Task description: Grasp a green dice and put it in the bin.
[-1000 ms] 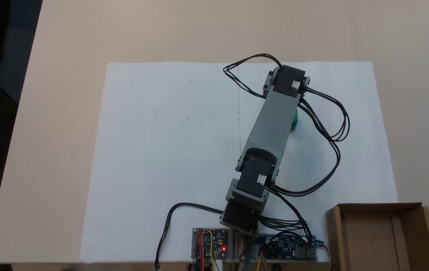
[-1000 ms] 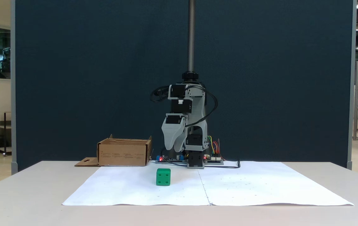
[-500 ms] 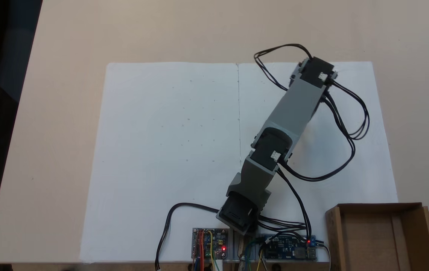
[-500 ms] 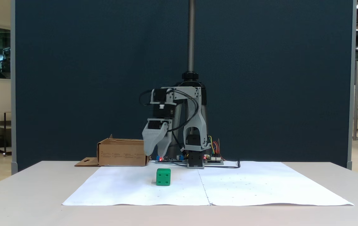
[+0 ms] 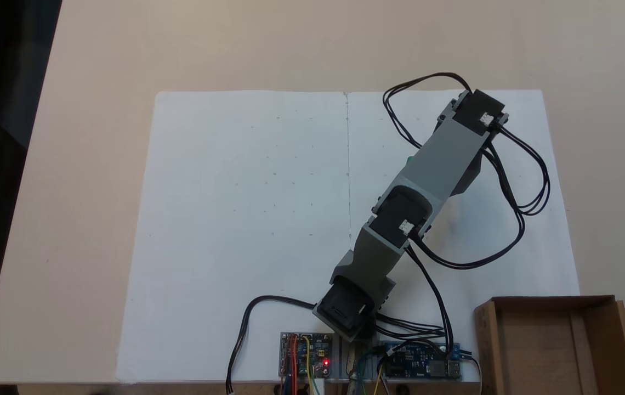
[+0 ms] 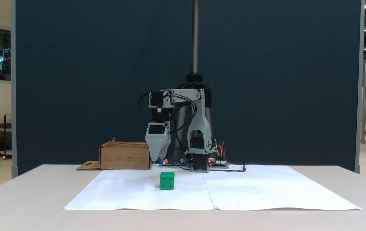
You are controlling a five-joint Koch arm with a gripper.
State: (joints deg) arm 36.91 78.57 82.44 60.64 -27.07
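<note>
With the gripper [image 6: 158, 157] held off to one side of the green dice [image 6: 167, 181], its jaws part open, the dice may be knocked aside if misaligned on descent.

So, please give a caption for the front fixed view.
Arm hangs near green dice on white paper; bin behind.

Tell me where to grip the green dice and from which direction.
Grip the green dice across two opposite flat side faces, coming straight down from above. It sits flat on the white paper with open space all round, and the gripper hangs off to one side of it, pointing down.
</note>
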